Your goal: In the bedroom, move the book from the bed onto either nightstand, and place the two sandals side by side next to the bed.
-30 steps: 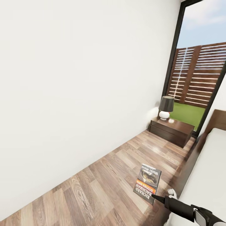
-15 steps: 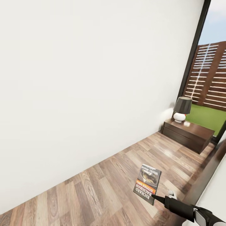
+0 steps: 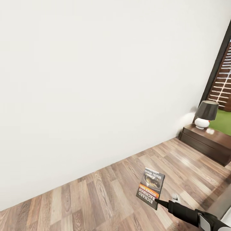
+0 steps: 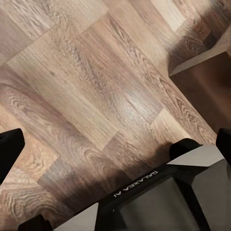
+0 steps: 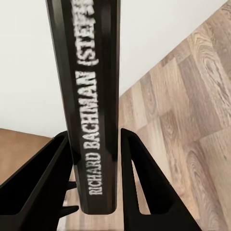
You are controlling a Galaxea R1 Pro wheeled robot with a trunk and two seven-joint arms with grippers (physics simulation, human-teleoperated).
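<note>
The book, dark with white lettering and an orange band, hangs upright above the wood floor, and my right gripper is shut on its lower corner. In the right wrist view the book's spine stands between the two black fingers, which press on its sides. A nightstand stands at the far right against the white wall. My left gripper is open over bare planks, its fingertips spread wide. The sandals are out of view.
A dark-shaded lamp with a white base sits on the nightstand. A dark window frame rises behind it. The bed's dark frame edge cuts the lower right corner. My own base shows below the left gripper.
The head view has swung left, so the window, nightstand and bed have slid toward the picture's right edge. The book stays in the right gripper at the same spot in the view.
</note>
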